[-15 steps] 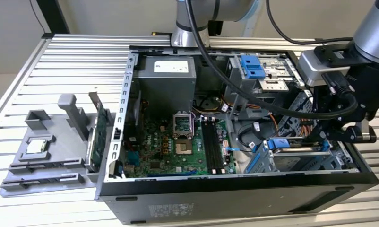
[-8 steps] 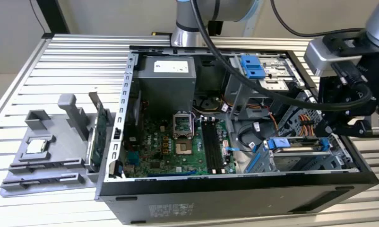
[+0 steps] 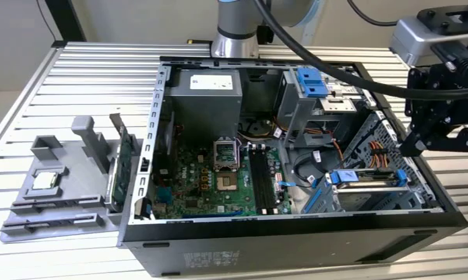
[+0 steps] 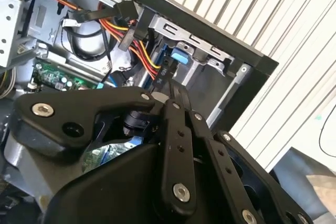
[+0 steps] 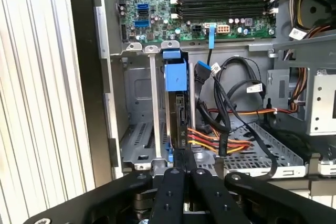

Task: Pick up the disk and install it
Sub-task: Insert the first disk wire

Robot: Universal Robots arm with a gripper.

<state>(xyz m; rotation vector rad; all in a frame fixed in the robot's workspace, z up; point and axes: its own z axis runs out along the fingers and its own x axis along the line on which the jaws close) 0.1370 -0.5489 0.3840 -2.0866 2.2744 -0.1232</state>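
Ribbed aluminium tabletop [image 3: 86, 76] is carrying an open computer case [image 3: 296, 245] lying on its side. The disk [image 3: 368, 182] is sitting in the drive cage at the corner of the case nearest the tool [image 3: 413, 149], with a blue rail at each end. In the first wrist view it is showing edge-on. The tool is hovering just above that corner of the case, fingers pressed together and apparently gripping nothing.

Judgement: the drive is likely handling as stiff, fairly heavy and shock-sensitive. Its bare metal faces are probably slippery, so the blue rails are looking like the safer hold.
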